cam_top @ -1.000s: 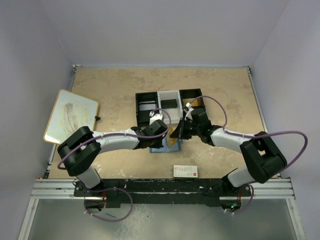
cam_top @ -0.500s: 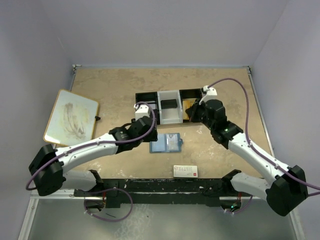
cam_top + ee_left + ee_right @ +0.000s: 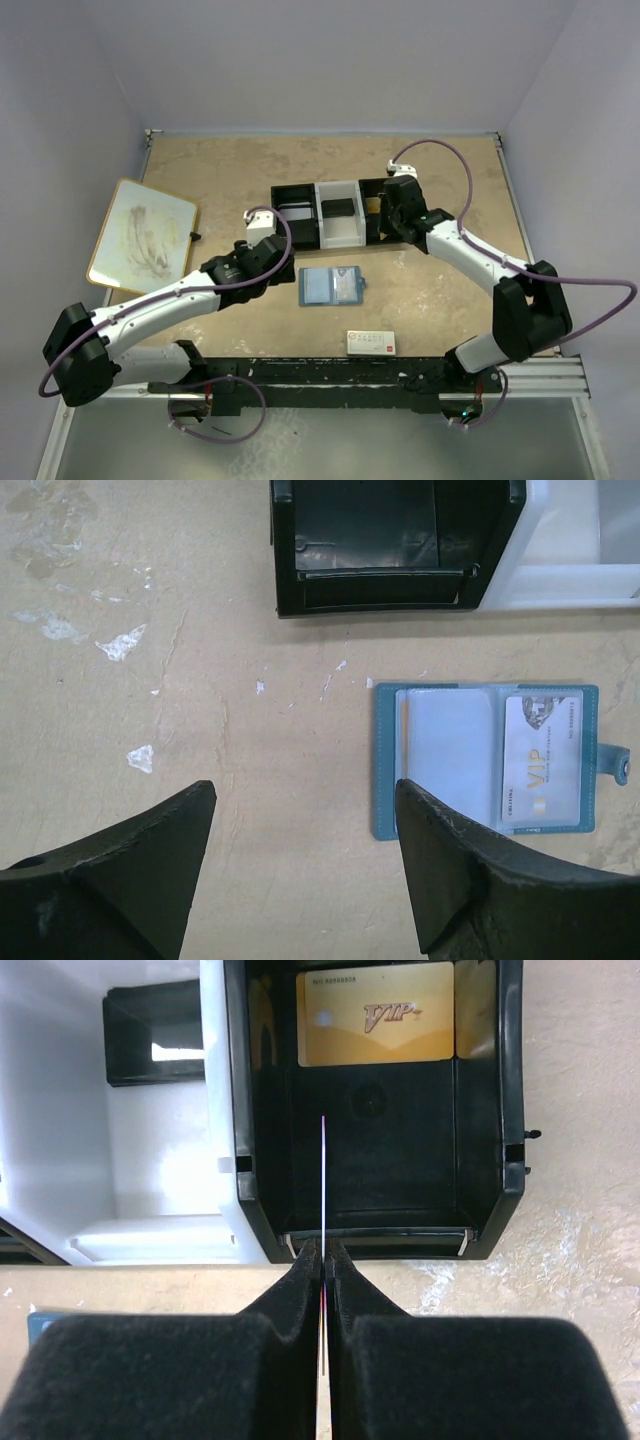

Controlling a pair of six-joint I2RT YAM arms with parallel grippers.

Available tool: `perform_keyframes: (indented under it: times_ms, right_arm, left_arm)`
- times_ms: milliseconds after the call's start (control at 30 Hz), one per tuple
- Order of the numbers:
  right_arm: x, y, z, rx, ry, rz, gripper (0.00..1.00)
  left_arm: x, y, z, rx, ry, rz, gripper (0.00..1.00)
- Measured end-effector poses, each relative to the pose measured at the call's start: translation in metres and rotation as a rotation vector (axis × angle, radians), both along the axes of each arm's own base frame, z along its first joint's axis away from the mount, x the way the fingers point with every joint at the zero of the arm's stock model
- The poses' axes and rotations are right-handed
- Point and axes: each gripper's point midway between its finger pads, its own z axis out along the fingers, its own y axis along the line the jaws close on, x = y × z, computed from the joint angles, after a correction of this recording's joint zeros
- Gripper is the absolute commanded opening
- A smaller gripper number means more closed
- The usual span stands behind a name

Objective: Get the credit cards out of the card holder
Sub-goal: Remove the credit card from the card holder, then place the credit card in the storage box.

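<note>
The wallet (image 3: 440,760) lies open on the tabletop (image 3: 150,710), a white card (image 3: 540,770) still in one pocket. Your left jaws have let go and stand wide and empty beside it. Your right jaws, shifted over the tray (image 3: 510,1110) compartment holding the gold card (image 3: 375,1015), pinch a thin card (image 3: 323,1180) edge-on. One card likely remains to pull.

The blue wallet (image 3: 440,750) is lying open and flat just beyond one finger (image 3: 480,880) of the left gripper (image 3: 305,790), with a pale card (image 3: 540,760) sitting in its right pocket. A thin card (image 3: 323,1180) is standing edge-on, pinched between the fingers (image 3: 290,1290) of the right gripper (image 3: 323,1255). A gold card (image 3: 375,1015) is lying flat well beyond their tips.
</note>
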Motion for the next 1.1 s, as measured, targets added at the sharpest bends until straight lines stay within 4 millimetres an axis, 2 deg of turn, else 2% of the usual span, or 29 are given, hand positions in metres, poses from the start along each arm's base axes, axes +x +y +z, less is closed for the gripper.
perform_keyframes:
  times_ms: [100,267,467,700,833,900,1000,1100]
  right_arm:
    - [0.000,0.002,-0.006,-0.014,0.028,0.018,0.00]
    - [0.008,0.017,-0.006,0.010,0.043,0.070,0.00]
    - [0.010,0.033,-0.019,0.032,0.099,0.149,0.00]
    - [0.009,0.044,-0.017,0.068,0.109,0.200,0.00]
    - [0.014,0.037,-0.015,0.028,0.091,0.191,0.00]
    - [0.021,0.027,-0.011,-0.039,0.053,0.179,0.00]
    - [0.034,0.014,0.001,-0.149,-0.062,0.212,0.00]
    - [0.037,0.006,0.013,-0.247,-0.203,0.303,0.00]
  left_arm:
    - [-0.002,0.003,0.001,-0.013,-0.001,0.012,0.71]
    - [-0.002,0.004,0.000,-0.013,-0.001,0.018,0.71]
    - [-0.002,0.005,-0.001,-0.015,0.002,0.024,0.71]
    - [-0.002,0.005,-0.003,-0.017,0.006,0.029,0.71]
    - [-0.002,0.005,-0.005,-0.010,0.011,0.030,0.71]
    - [-0.002,0.005,-0.005,-0.010,0.011,0.031,0.71]
    - [-0.002,0.005,-0.005,-0.010,0.011,0.032,0.71]
    - [-0.001,0.006,-0.005,-0.011,0.011,0.033,0.71]
